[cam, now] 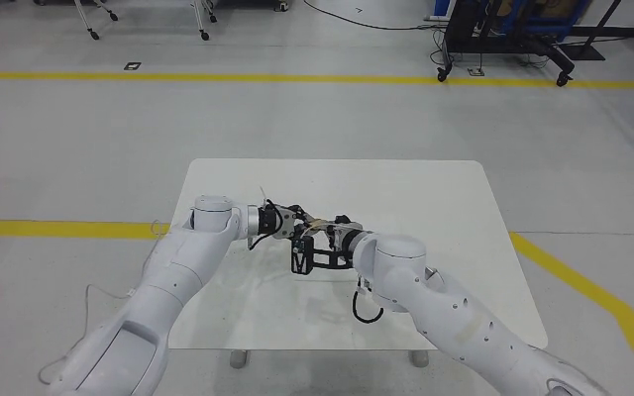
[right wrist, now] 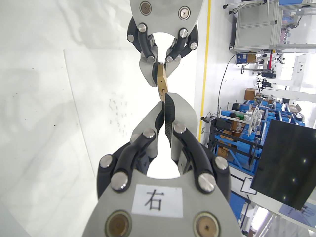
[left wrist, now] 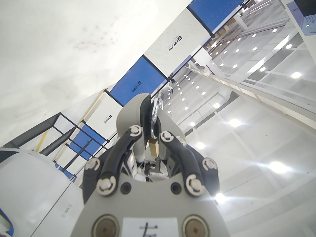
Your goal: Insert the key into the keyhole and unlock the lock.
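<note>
A small brass padlock with a silver shackle is held above the white table. My left gripper is shut on the padlock, with its brass body between the fingers. Facing it, my right gripper is shut on a brass key. The key's tip meets the keyhole end of the lock body. How deep the key sits is hidden. In the top view both grippers meet over the table's middle, left gripper and right gripper, with the padlock between them.
The table's far edge and right edge border open floor with yellow lines. Racks and carts stand far behind. Bare table surface lies around the arms on all sides.
</note>
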Controlling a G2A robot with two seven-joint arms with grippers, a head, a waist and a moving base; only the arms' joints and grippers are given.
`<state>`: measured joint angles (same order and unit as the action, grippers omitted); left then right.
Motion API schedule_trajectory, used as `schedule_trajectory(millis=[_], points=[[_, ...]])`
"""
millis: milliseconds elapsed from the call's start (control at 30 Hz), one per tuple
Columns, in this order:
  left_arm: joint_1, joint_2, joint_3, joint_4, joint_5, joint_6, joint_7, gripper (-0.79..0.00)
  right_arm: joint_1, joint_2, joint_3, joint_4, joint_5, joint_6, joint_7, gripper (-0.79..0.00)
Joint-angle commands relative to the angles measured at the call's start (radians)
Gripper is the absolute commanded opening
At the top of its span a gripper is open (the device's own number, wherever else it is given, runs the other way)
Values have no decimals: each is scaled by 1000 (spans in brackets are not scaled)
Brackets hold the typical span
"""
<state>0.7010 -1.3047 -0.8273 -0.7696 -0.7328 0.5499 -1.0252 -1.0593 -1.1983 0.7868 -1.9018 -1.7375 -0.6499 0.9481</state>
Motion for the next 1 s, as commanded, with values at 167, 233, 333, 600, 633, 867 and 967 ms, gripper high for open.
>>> schedule_trajectory(millis=[167,233,333,600,633,867,967], points=[[12,-2,-7,-19,6,-26,39,-785,22,-19,-33,1,2,11,105,-785],[15,-1,-10,-24,6,-25,39,-785,29,-25,-42,6,7,11,118,-785],[18,1,-14,-28,5,-22,26,-785,40,-33,-53,21,12,9,126,-785],[24,4,-24,-36,8,-18,13,-785,57,-48,-64,49,13,10,129,-785],[24,4,-25,-36,9,-15,12,-785,57,-49,-64,51,13,9,129,-785],[25,5,-31,-38,8,-10,-2,-785,66,-60,-66,81,18,13,106,-785],[25,7,-35,-36,6,-9,-11,-785,67,-62,-59,81,27,15,79,-785]])
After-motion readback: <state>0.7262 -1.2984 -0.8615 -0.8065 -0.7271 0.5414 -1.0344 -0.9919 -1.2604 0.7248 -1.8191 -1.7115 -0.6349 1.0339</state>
